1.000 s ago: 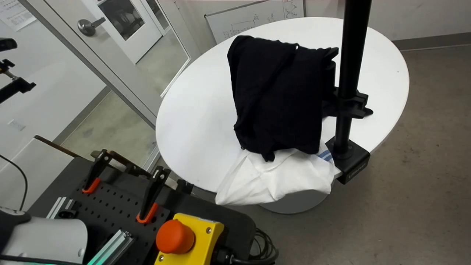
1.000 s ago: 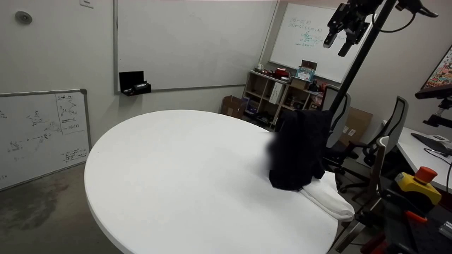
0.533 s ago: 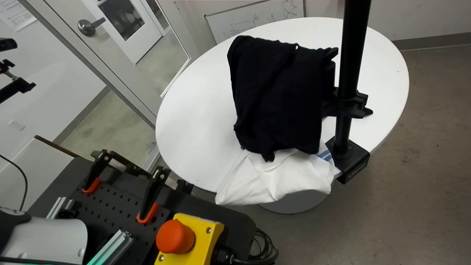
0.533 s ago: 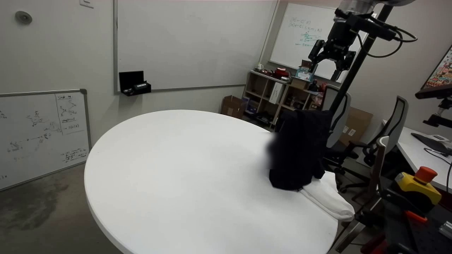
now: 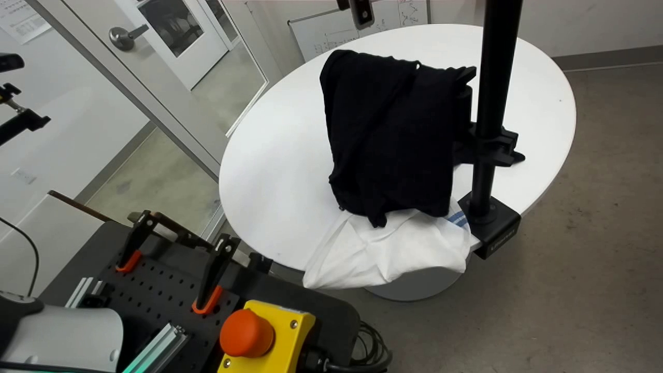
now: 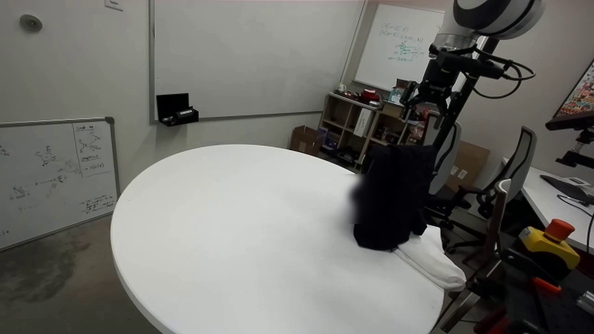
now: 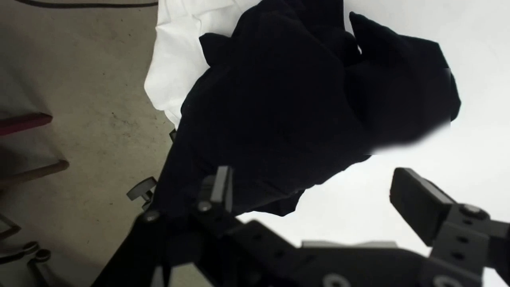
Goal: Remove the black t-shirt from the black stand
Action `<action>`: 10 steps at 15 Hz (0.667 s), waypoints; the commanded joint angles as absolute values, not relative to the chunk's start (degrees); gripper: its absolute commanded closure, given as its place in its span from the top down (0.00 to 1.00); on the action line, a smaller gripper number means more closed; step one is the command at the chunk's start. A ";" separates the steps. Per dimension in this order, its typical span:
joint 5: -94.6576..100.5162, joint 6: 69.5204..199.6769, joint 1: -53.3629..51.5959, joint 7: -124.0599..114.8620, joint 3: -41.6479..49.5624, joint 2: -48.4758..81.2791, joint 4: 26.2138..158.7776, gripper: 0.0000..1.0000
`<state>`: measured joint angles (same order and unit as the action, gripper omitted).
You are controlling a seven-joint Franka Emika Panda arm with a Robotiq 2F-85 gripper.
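The black t-shirt [image 5: 393, 134] hangs draped over an arm of the black stand [image 5: 492, 83], whose clamp base [image 5: 492, 223] grips the table edge. The t-shirt also shows in an exterior view [image 6: 394, 199] and in the wrist view [image 7: 275, 99]. My gripper [image 6: 423, 121] is open and empty, in the air above the t-shirt and beside the stand's pole. In the wrist view the gripper [image 7: 312, 173] has its fingers wide apart, one over the dark cloth and one over the white table. Only a fingertip [image 5: 362, 14] shows at the top of an exterior view.
A white cloth [image 5: 393, 248] with blue stripes lies under the t-shirt and hangs over the edge of the round white table [image 5: 274, 155]. A yellow box with a red button [image 5: 246, 331] and clamps [image 5: 215, 269] sit on the dark robot bench.
My gripper has come down from high beside the pole toward the t-shirt, turning to point downward. A fingertip has entered the top of an exterior view. The t-shirt and stand have not moved.
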<state>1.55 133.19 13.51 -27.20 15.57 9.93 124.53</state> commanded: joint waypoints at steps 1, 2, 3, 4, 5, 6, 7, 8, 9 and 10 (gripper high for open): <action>1.73 135.97 13.12 -29.29 16.56 12.32 125.16 1.00; 1.76 136.42 13.03 -29.56 16.78 12.86 125.28 1.00; 1.80 137.55 12.88 -30.04 17.00 13.25 125.74 1.00; 1.84 138.70 12.75 -30.44 17.18 13.65 126.13 1.00; 1.86 140.05 12.63 -30.80 17.34 14.04 126.52 1.00; 1.83 140.96 12.52 -31.13 17.49 14.35 126.71 1.00; 1.96 142.56 12.36 -31.45 17.65 14.66 127.10 1.00; 2.02 143.68 12.21 -31.67 17.81 14.93 127.25 1.00; 1.91 145.08 12.07 -31.98 17.94 15.24 127.41 1.00; 1.65 146.24 11.97 -32.12 18.02 15.54 127.53 1.00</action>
<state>1.54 142.34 13.20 -30.38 16.99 14.85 126.81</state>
